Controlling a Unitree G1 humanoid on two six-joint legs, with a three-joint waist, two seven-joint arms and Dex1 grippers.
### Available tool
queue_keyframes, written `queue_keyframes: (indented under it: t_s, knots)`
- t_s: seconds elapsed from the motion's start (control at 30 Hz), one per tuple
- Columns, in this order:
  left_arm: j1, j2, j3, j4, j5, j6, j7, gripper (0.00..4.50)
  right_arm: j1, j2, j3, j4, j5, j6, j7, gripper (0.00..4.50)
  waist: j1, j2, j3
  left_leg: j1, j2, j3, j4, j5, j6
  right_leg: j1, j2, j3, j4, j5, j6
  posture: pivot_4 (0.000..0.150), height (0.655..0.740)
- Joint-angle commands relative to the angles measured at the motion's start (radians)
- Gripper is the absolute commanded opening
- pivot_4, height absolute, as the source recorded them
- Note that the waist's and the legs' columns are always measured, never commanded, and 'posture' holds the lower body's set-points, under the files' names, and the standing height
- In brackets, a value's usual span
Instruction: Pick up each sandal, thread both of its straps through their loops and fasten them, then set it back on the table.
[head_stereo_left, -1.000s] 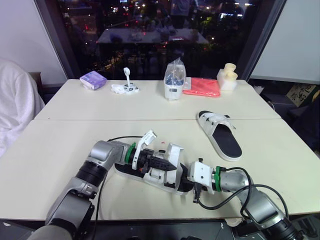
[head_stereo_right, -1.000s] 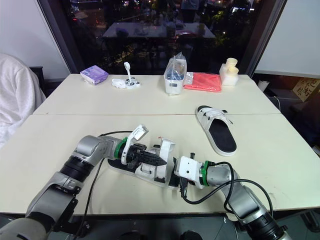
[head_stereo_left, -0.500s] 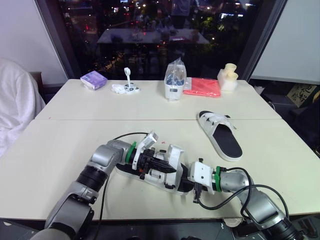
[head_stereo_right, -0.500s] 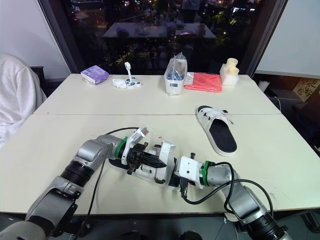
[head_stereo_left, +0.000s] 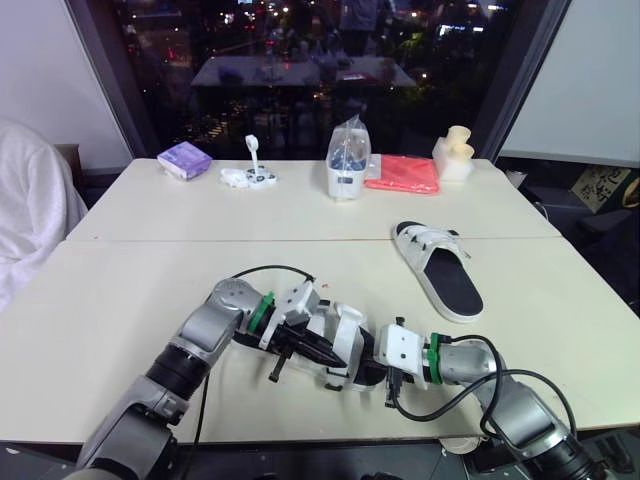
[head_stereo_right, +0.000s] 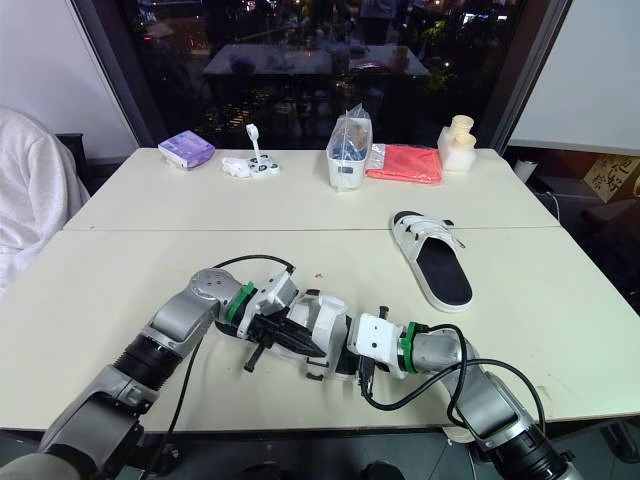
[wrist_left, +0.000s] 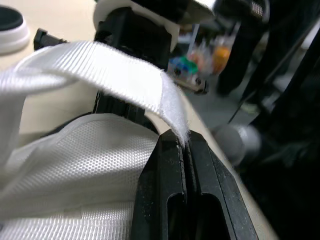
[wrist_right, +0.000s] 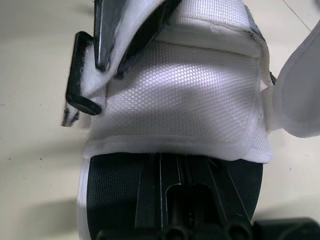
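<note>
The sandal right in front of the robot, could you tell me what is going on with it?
The robot is fastening the near sandal. Its left gripper pinches the end of a white strap above the upper, fingers shut. The right gripper has its shut fingers on the black footbed. The other sandal lies farther back on the table, untouched.

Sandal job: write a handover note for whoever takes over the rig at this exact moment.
Left claw: shut on the free end of a white strap of the near sandal.
Right claw: shut, lying along that sandal's black footbed.
The near sandal is at the front of the table. The second sandal lies apart on the robot's right.
Done: no strap visibly fastened on the near sandal.
Left: thread and fasten both its straps, set it down, then check the second sandal.
</note>
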Motion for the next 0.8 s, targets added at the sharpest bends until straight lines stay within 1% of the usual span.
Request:
queue_keyframes:
  t_s: [0.03,0.17,0.27,0.43,0.5,0.53,0.67,0.8]
  knots:
    - [0.030,0.013,-0.025,0.017,0.057,-0.055,0.009,0.04,0.024,-0.010,0.040,0.020,-0.024,0.021,0.016,0.00,0.000,0.001,-0.001,0.000,0.000,0.000,0.000,0.000,0.000,0.000,0.000,0.000,0.000,0.000,0.000,0.150,0.7400]
    - [0.038,0.016,-0.019,0.026,0.087,-0.153,0.032,0.04,0.020,-0.006,0.043,0.034,-0.027,0.011,0.015,0.00,0.000,0.001,-0.002,0.000,0.000,0.000,0.000,0.000,0.000,0.001,0.000,-0.001,-0.001,0.000,0.000,0.150,0.7400]
    - [0.039,0.026,-0.010,0.025,0.093,-0.187,0.038,0.86,0.016,-0.005,0.044,0.045,-0.028,0.002,0.015,0.00,0.000,0.001,-0.002,0.001,0.000,0.000,0.000,0.000,0.000,0.001,0.000,-0.001,-0.001,0.000,0.000,0.150,0.7400]
    - [0.040,0.058,0.000,0.014,0.083,-0.189,0.020,3.22,0.010,-0.004,0.044,0.057,-0.028,-0.008,0.017,0.00,-0.002,0.001,-0.002,0.001,0.000,0.000,0.000,0.000,0.000,0.001,0.001,-0.001,-0.001,0.000,0.000,0.150,0.7400]
    - [0.043,0.077,0.016,0.002,0.072,-0.209,0.010,4.26,0.005,-0.004,0.043,0.065,-0.027,-0.013,0.018,0.00,-0.002,0.001,-0.002,0.001,0.001,0.000,0.000,0.000,0.000,0.001,0.001,-0.001,0.000,0.001,0.000,0.150,0.7400]
    - [0.046,0.089,0.033,-0.020,0.048,-0.192,0.001,4.44,0.002,-0.004,0.043,0.070,-0.028,-0.016,0.019,0.00,-0.002,0.001,-0.002,0.001,0.001,0.000,0.000,0.000,0.000,0.001,0.001,-0.001,0.000,0.001,0.000,0.150,0.7400]
    - [0.049,0.130,0.095,-0.101,-0.038,-0.104,-0.006,4.44,-0.008,-0.002,0.044,0.086,-0.028,-0.028,0.021,0.00,-0.003,0.001,-0.002,0.001,0.001,0.000,0.000,0.000,0.000,0.001,0.002,-0.001,0.000,0.001,-0.001,0.150,0.7400]
    - [0.050,0.159,0.125,-0.139,-0.066,-0.061,-0.003,4.44,-0.015,0.003,0.044,0.099,-0.028,-0.035,0.023,0.00,-0.003,0.001,-0.002,0.001,0.001,0.000,0.000,0.000,0.000,0.001,0.002,-0.001,0.000,0.001,-0.001,0.150,0.7400]
